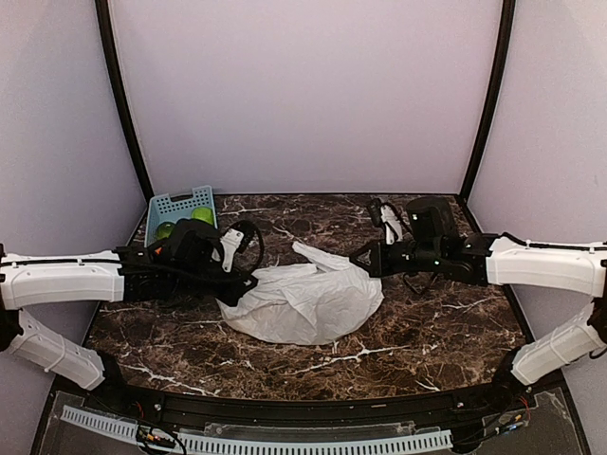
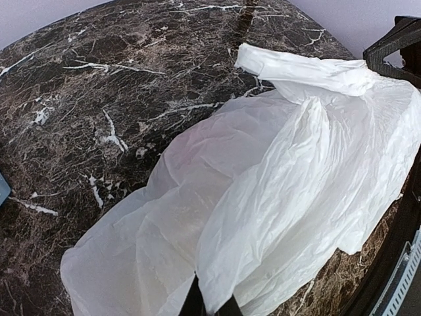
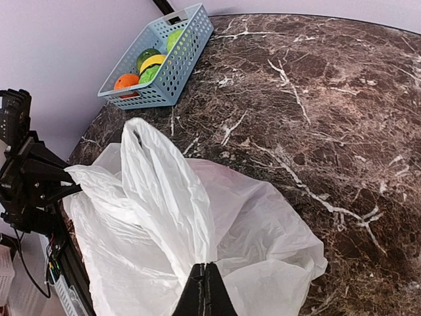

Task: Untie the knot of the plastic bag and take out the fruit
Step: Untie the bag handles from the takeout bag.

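Note:
The white plastic bag [image 1: 303, 301] lies slumped and rumpled on the marble table, between both grippers. My left gripper [image 1: 248, 280] is shut on the bag's left edge; plastic is pinched between its fingers in the left wrist view [image 2: 210, 299]. My right gripper [image 1: 358, 256] is shut on a fold at the bag's right side [image 3: 205, 266]. A loose handle strip [image 3: 158, 178] sticks up and out toward the back. No tight knot shows. No fruit shows in the bag. Green fruits [image 1: 202, 216] and an orange one [image 3: 126, 81] lie in the blue basket.
The small blue lattice basket [image 1: 176, 202] stands at the table's back left corner against the wall. Dark frame posts run up both back corners. A black rail [image 1: 303, 408] runs along the table's near edge.

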Controlling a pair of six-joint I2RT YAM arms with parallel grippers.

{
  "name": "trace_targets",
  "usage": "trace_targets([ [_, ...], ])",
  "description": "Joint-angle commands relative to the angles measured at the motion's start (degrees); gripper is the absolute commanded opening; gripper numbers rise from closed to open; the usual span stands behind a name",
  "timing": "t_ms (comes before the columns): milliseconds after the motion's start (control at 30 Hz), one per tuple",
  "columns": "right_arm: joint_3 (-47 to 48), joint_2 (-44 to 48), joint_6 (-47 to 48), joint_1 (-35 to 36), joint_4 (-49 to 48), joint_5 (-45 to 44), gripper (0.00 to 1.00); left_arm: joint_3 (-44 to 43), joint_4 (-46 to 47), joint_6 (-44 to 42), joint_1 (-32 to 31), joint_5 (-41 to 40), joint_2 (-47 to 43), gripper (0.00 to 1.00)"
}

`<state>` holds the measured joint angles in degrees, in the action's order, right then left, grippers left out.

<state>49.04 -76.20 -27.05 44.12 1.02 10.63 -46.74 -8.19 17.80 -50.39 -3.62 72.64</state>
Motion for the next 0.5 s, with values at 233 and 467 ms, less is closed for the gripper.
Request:
trace_targets([
  [233, -3.04, 6.95, -4.65, -0.46, -2.85, -5.13, 0.00, -1.11, -2.71, 0.27, 0.25, 2.61, -6.35, 0.04],
  [467, -2.63, 11.64, -5.50, -0.32, -1.41, -7.48, 0.06, -1.45, -3.81, 2.06, 0.39, 6.93, -10.30, 0.14],
])
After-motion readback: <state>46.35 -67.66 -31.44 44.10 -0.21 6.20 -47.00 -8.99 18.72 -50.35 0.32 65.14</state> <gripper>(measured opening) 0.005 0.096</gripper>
